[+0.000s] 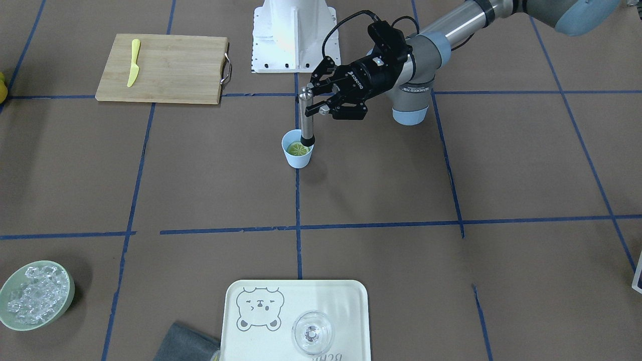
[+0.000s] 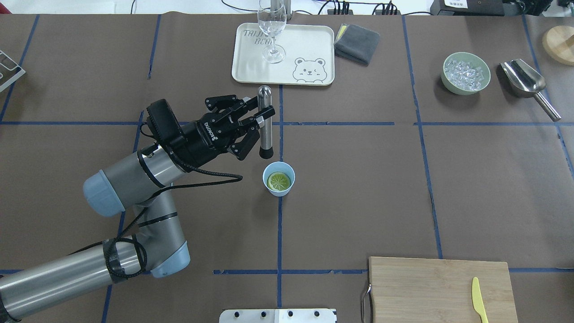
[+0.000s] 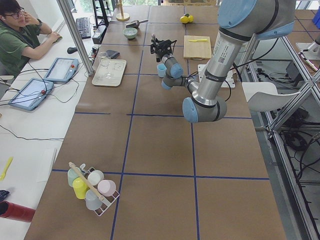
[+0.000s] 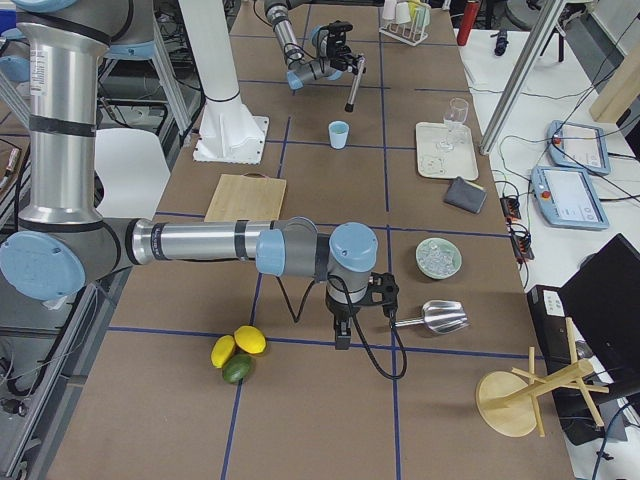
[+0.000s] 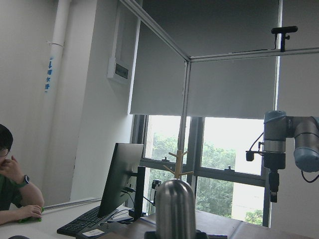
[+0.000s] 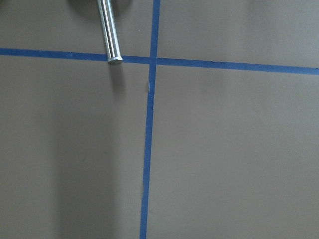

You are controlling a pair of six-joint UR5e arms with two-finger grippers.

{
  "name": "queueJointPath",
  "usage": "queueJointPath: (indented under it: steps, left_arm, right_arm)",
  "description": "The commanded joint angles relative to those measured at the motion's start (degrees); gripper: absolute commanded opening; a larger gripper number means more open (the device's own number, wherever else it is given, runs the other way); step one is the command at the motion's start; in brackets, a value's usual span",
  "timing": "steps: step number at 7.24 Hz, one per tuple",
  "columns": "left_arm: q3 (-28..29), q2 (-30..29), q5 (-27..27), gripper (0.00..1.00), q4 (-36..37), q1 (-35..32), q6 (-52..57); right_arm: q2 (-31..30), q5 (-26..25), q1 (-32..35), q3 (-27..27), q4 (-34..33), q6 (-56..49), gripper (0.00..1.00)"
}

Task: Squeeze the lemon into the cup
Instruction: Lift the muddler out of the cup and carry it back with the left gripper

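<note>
Tray (image 1: 351, 301) with glass (image 1: 312, 332) at the near edge of the front view, well apart from the work. Farther in, cup (image 1: 298, 159) upright on the table, with lemon (image 1: 297, 149) down inside it, cut face up, below the rim. Left gripper (image 1: 315, 102) clamped on muddler (image 1: 306, 118), shaft upright, black tip down near the cup's rim; hard to tell whether squarely over the mouth. Right gripper (image 4: 341, 338) pointed down near scoop (image 4: 440, 317); cannot tell whether open or closed. Likely soft and wet under the press, slippery on the cut face, prone to skid or tilt against the wall. Likely light and tippy too, that thin plastic. Best to press straight down on the centre of the face, slowly, keeping off the rim.
</note>
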Motion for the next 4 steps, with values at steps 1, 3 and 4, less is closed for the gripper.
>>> queueJointPath:
  steps: [1, 3, 4]
  left_arm:
    - [-3.84, 0.57, -0.36, 0.0, 15.99, -2.49, -5.5]
    - [-9.82, 0.92, -5.6, 0.0, 39.45, -5.74, -10.71]
    - [-10.45, 1.79, -7.99, 0.0, 46.17, -7.32, -10.81]
  right_arm:
    - [0.21, 0.01, 0.0, -0.9, 0.03, -0.22, 1.0]
    - [0.21, 0.1, 0.0, -0.9, 0.03, -0.31, 1.0]
    - [0.21, 0.1, 0.0, -0.9, 0.03, -0.31, 1.0]
